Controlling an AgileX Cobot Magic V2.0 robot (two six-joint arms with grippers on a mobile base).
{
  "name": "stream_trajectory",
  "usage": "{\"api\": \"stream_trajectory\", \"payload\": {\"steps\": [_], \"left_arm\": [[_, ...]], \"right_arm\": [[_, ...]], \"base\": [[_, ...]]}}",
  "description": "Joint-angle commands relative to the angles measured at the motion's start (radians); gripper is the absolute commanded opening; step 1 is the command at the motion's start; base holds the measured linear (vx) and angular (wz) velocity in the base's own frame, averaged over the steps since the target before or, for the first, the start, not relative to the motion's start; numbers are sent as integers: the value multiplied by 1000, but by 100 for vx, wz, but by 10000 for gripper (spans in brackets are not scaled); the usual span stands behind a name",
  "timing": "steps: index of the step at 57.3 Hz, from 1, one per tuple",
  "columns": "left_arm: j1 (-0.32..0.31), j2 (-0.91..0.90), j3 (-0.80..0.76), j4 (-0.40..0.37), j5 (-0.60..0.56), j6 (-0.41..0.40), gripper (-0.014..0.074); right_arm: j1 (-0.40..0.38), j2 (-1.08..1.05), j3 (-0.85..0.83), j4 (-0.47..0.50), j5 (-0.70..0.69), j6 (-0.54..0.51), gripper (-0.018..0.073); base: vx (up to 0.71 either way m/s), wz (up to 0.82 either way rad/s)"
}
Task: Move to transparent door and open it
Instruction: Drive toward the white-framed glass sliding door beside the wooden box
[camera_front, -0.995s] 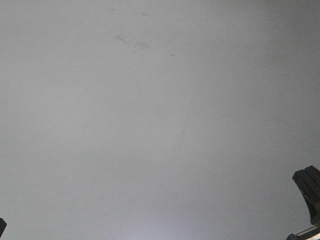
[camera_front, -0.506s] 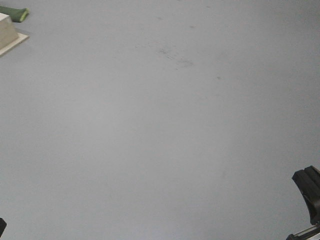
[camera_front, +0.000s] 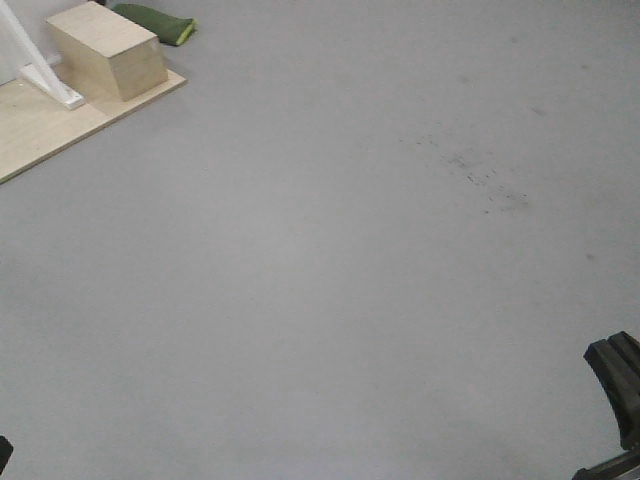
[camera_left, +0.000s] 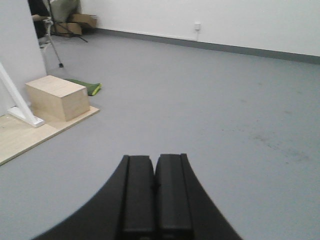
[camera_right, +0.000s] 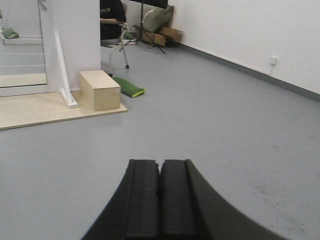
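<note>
The left end effector (camera_left: 155, 200) has its two black fingers pressed flat together, narrow, with nothing between them. The right end effector (camera_right: 160, 200) is the same: fingers meeting along a thin seam, holding nothing. Both point out low over a grey floor (camera_front: 320, 300).

A patch of dark scuff marks (camera_front: 480, 175) lies on the floor to the right, well apart from everything else. To the far left is a pale wooden platform (camera_front: 40, 130), flat on the floor. A wooden box (camera_front: 108, 50) stands on its right corner. Just beyond the box a green roll (camera_front: 155, 22) lies on the floor, near the platform's edge. A slanted white brace (camera_front: 35, 60) has its foot on the platform, just left of the box.

The transparent door (camera_right: 22, 55) shows only in the right wrist view, at the far left. It stands at the platform's far edge, left of the brace, and is a white-framed glass panel crossed by thin horizontal white bars. The picture's edge cuts it off, and its handle cannot be made out.

A white wall (camera_left: 250, 20) with a socket (camera_left: 197, 25) closes the far side.
</note>
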Motion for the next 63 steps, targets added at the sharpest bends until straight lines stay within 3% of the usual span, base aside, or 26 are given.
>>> {"api": "stream_trajectory", "payload": {"steps": [1,63], "left_arm": [[-4,-14,8,-12,-82,-5,-6],[-4,-14,8,-12,-82,-5,-6]], "right_arm": [[-2,-16,3,-9,-86,-9,-1],[-2,-16,3,-9,-85,-9,-1]], "base": [[61,57],[60,46]]}}
